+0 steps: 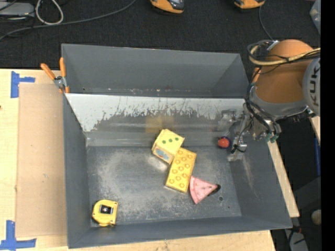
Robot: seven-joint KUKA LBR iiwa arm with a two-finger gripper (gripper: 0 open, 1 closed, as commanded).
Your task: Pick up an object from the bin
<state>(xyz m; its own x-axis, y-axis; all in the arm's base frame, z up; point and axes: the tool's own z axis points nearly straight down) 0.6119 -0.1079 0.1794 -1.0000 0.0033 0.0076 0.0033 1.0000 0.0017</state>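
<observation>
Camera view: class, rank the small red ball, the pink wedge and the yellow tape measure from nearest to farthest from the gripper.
1. The small red ball, just left of the gripper.
2. The pink wedge, toward the bin's front.
3. The yellow tape measure, front left corner.

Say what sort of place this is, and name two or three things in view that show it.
Probably a robotics lab test bench. A robot arm reaches into a grey metal bin of toy blocks and a tape measure, and loose cables lie on the dark floor behind.
</observation>
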